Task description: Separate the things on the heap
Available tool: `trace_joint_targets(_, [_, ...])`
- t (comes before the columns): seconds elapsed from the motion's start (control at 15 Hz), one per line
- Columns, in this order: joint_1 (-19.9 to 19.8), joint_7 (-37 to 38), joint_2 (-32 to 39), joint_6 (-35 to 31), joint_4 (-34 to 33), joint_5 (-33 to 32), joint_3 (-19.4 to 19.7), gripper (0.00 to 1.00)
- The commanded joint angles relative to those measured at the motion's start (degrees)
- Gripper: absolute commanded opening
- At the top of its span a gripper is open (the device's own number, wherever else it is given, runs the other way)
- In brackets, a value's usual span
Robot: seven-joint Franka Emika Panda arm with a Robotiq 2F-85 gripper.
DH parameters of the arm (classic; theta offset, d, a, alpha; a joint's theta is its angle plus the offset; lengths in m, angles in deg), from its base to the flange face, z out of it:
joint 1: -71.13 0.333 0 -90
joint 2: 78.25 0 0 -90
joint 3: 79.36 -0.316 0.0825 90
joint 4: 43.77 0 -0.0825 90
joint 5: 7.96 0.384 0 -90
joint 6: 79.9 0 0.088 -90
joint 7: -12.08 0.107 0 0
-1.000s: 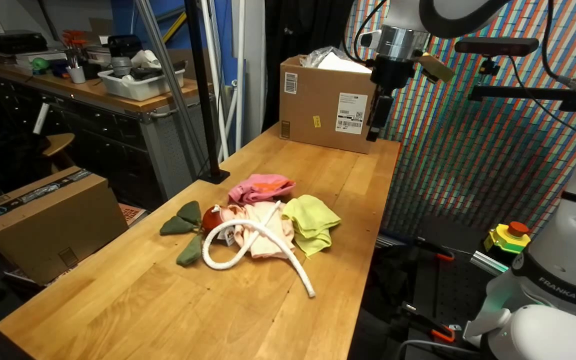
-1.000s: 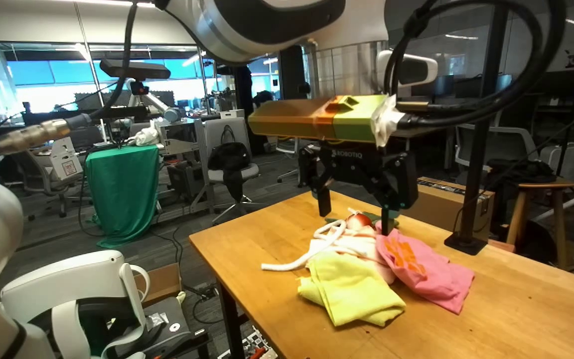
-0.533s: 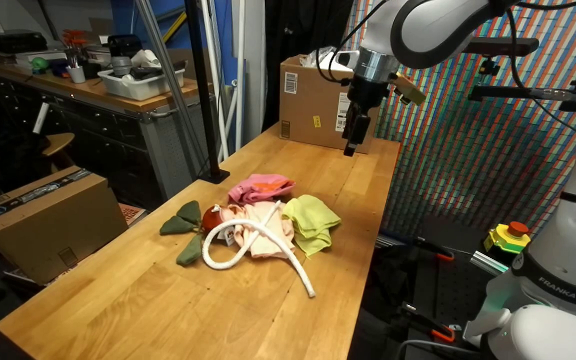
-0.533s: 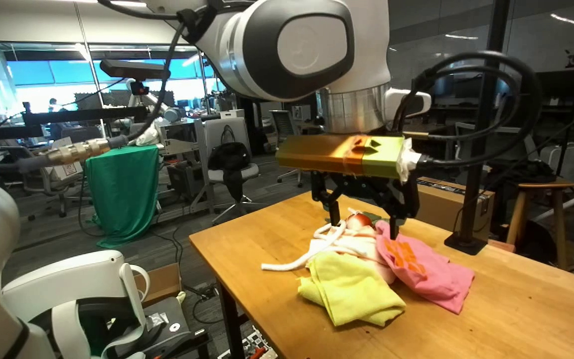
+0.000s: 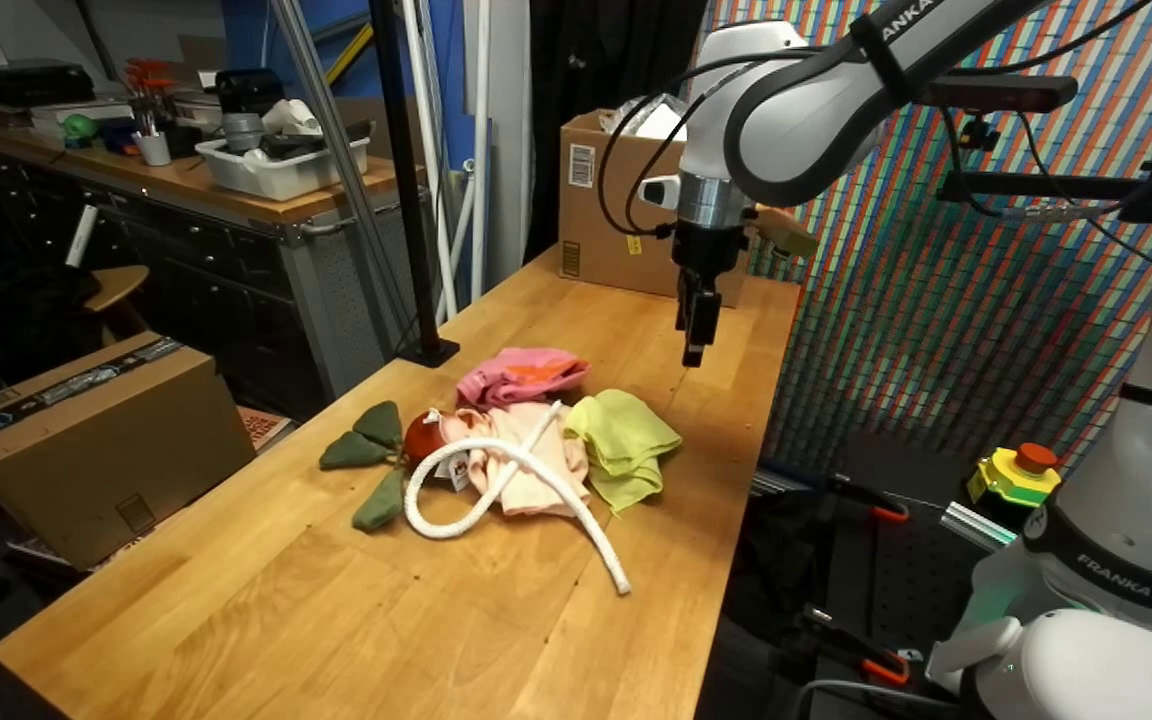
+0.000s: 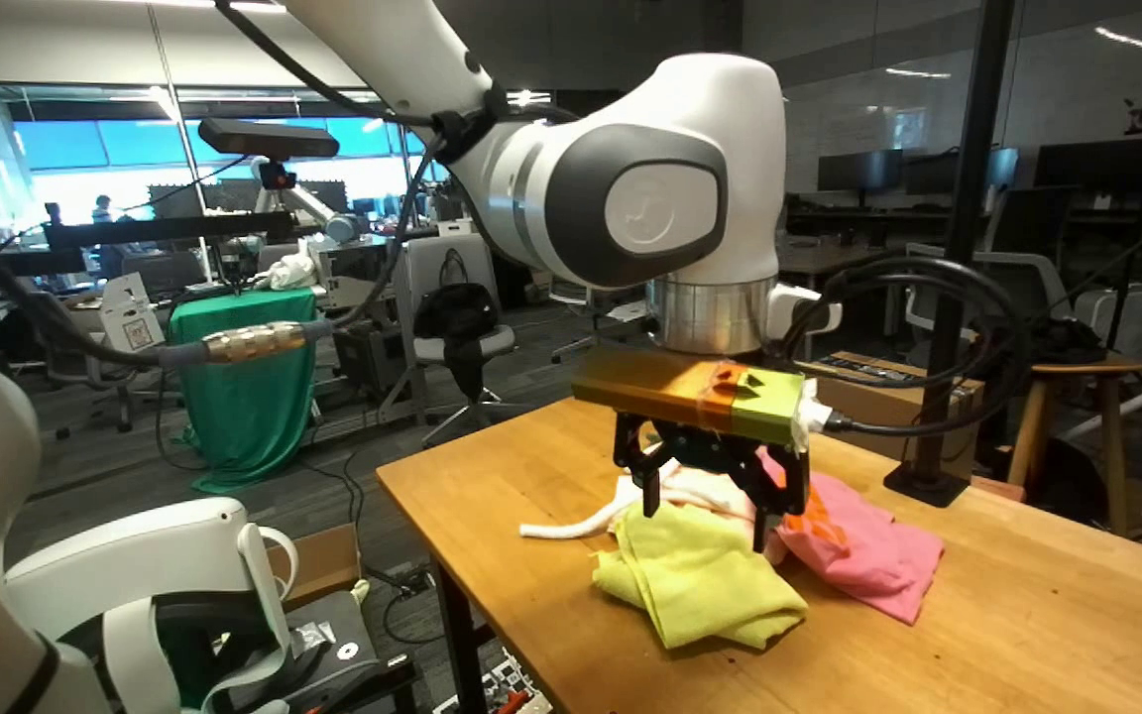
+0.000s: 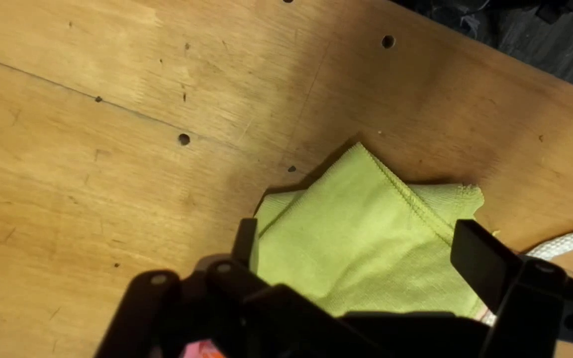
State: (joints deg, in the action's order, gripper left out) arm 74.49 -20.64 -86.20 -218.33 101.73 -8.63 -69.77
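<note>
One low heap (image 5: 501, 425) is seen near the middle of the wooden surface (image 5: 336, 610). In an exterior view, a brown cardboard box (image 5: 596, 215) is seen at the surface's far end, partly hidden by the robot arm (image 5: 811, 140), and a black post (image 5: 426, 352) is seen at the edge, near the pink cloth (image 5: 526, 372). The pale beige cloth (image 5: 536, 495) is hemmed in: it is touched by the pink cloth and the yellow-green cloth (image 5: 624, 440), and is crossed by the white rope (image 5: 481, 444), looped over it. Beside the loop, a small red object (image 5: 423, 438) and the dark green cloth (image 5: 356, 452) are found. In an exterior view, the far side of the heap is largely hidden behind the end effector (image 6: 706, 528). Its fingers (image 7: 480, 263) are spread well apart above the yellow-green cloth, which is framed between them in the wrist view.

The heap's long axis is laid across the surface's width, from the dark green cloth by one edge to the yellow-green cloth toward the opposite edge. One rope end is pointed away from the box; the other is aimed between the pink and yellow-green cloths. In the wrist view, one corner of the yellow-green cloth is pointed toward the frame's top.
</note>
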Motion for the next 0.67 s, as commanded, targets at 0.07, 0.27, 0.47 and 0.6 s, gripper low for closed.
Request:
trace_joint_targets(0.07, [-1.2,-0.5,7.7,2.1,-6.1,0.2,-3.2,1.0])
trace_joint_targets(0.27, [-1.7,-0.9,11.1,0.6,-8.2,0.5,-4.8,1.0])
trace_joint_targets(0.47, [-2.3,-1.1,14.0,0.0,-10.0,1.1,-6.4,1.0])
trace_joint_targets(0.6, [-2.7,-1.1,15.6,-1.7,-10.6,1.3,-7.5,1.0])
